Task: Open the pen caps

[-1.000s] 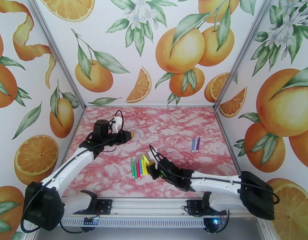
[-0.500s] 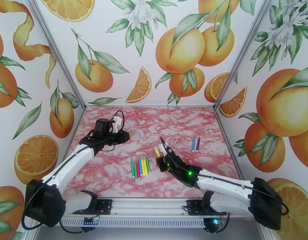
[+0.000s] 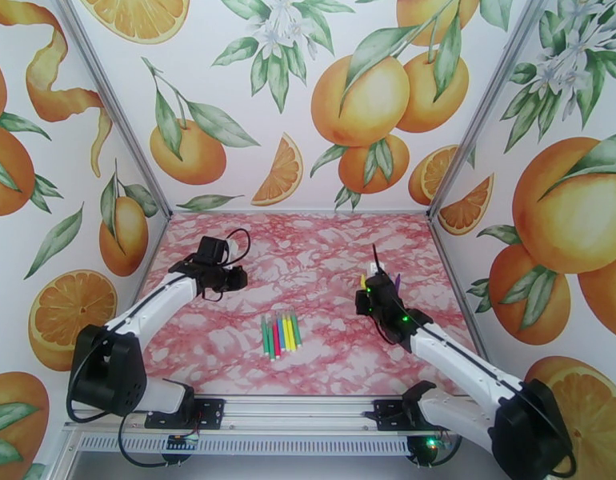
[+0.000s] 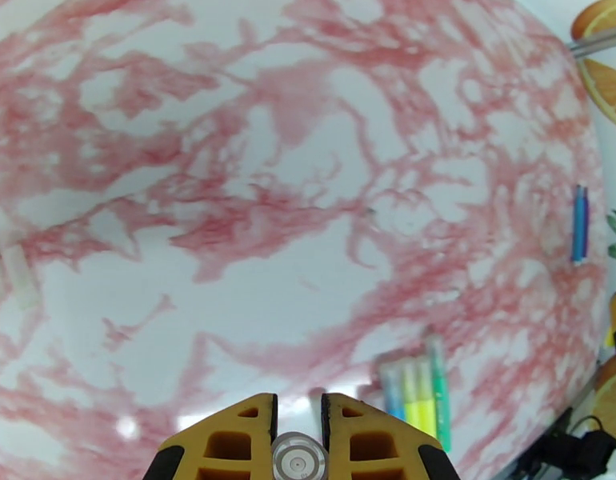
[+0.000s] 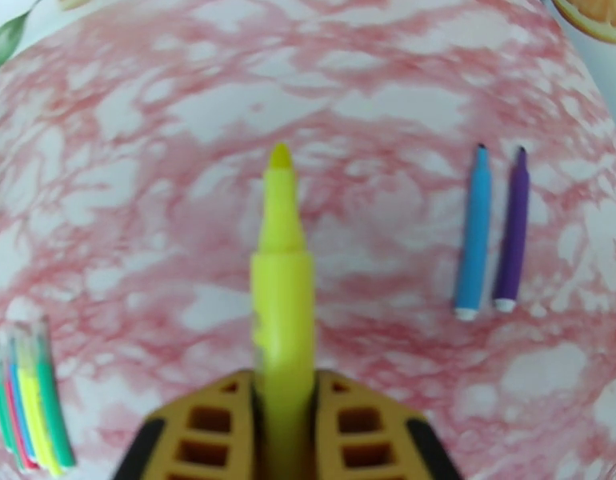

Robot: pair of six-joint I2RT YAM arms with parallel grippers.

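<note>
My right gripper (image 3: 364, 294) is shut on a yellow pen (image 5: 282, 258), whose bare tip points away from the wrist, uncapped. It hangs above the table just left of a blue pen (image 5: 474, 234) and a purple pen (image 5: 514, 230), which lie side by side with bare tips. Several capped green, red, blue and yellow pens (image 3: 281, 334) lie in a row at the centre front. My left gripper (image 3: 238, 278), at the left rear, has its fingers nearly together on a small clear round piece (image 4: 296, 459), apparently a pen cap seen end-on.
The pink marbled table (image 3: 324, 250) is walled on three sides by orange-print panels. Two pale oblong pieces (image 4: 16, 278) lie on the table at the left edge of the left wrist view. A metal rail (image 3: 292, 410) runs along the front edge.
The right gripper has carried the yellow pen up from beside the row, rightward and farther back towards the blue and purple pens. The left gripper has drawn back to the left.
</note>
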